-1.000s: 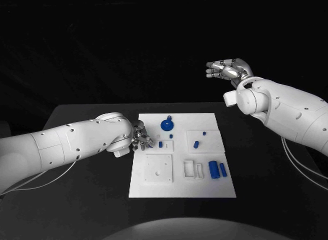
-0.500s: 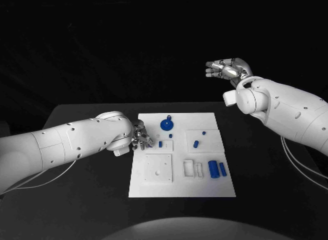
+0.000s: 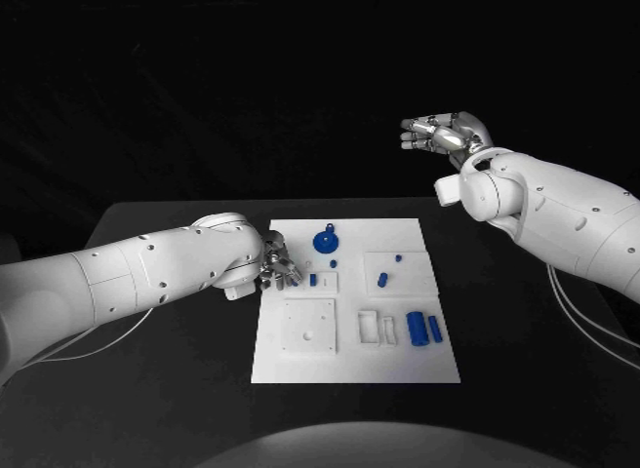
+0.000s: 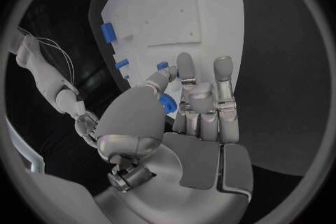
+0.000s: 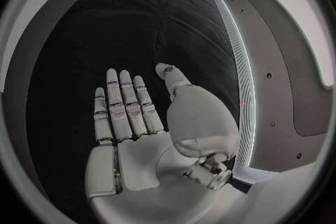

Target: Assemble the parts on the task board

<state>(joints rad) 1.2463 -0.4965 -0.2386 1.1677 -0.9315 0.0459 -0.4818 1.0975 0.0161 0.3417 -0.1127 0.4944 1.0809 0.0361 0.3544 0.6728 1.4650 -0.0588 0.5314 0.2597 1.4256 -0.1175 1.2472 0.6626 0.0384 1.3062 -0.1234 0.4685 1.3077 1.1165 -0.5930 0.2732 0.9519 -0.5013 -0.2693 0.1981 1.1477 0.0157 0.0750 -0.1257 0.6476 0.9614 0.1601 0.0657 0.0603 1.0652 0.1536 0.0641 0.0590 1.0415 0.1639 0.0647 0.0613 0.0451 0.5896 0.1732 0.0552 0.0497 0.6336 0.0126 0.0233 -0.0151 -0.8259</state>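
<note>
The white task board (image 3: pixel 405 361) lies in the middle of the black table. My left hand (image 3: pixel 275 269) hovers low at the board's left edge, next to a small blue peg (image 3: pixel 313 280). In the left wrist view my left hand (image 4: pixel 199 106) pinches a small blue part (image 4: pixel 167 104) between thumb and fingers over the board (image 4: pixel 182 11). My right hand (image 3: pixel 444 136) is raised high behind the table; in its wrist view the right hand (image 5: pixel 140 123) is flat with its fingers straight and holds nothing.
On the board lie a round blue piece (image 3: pixel 326 241), a short blue piece (image 3: pixel 382 281) and two blue cylinders (image 3: pixel 416 329) at the right. A white square plate (image 3: pixel 309 327) sits near the front left. Bare black table (image 3: pixel 531 322) surrounds the board.
My left arm has shifted slightly towards the board, while its hand stays at the board's left edge. The right hand has not moved.
</note>
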